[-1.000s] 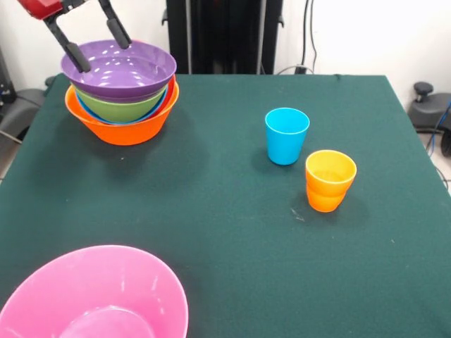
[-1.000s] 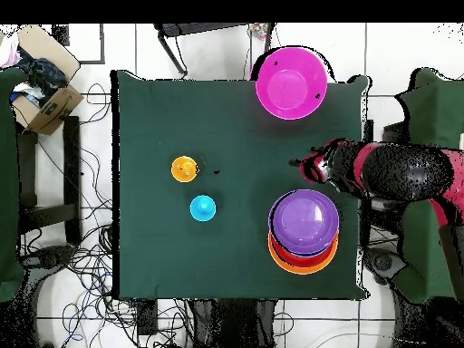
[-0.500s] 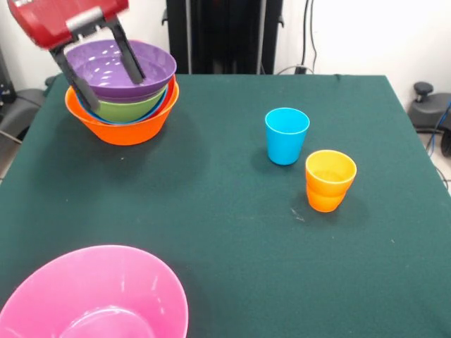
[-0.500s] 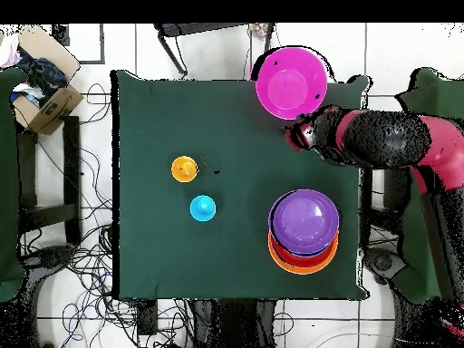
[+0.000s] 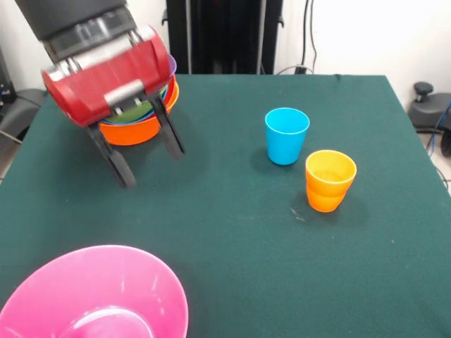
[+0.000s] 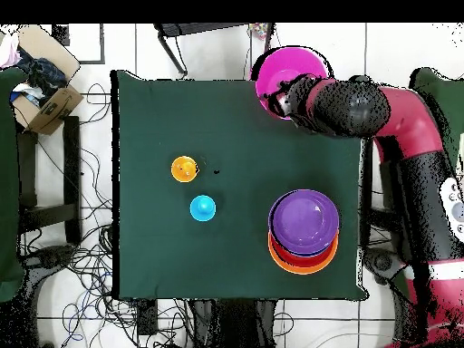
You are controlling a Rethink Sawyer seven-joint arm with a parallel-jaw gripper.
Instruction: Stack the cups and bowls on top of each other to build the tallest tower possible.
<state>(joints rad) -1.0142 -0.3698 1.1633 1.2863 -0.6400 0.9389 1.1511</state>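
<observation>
Green cloth surface: dark green felt-like table cover over a square table, bare between the objects.
Room: pale tiled floor with tangled black cables around the table; an open cardboard box off one corner; black robot pedestal behind the far edge in the front view.
Writing: no brand, label or lettering can be read on anything.
Gripper: red and black gripper hangs above the pink bowl's edge, its 2 dark fingers spread apart and holding nothing.
Tower: nested pile of glossy plastic bowls on a big orange base with a purple bowl on top, near the corner by the robot's base in the overhead view; largely hidden behind the gripper body in the front view.
Pink bowl: large glossy pink plastic bowl at the front view's near left corner, partly past the table edge.
Cups: 1 blue plastic tumbler upright; just beside it, apart, 1 yellow-orange tumbler, both toward the table's middle.
</observation>
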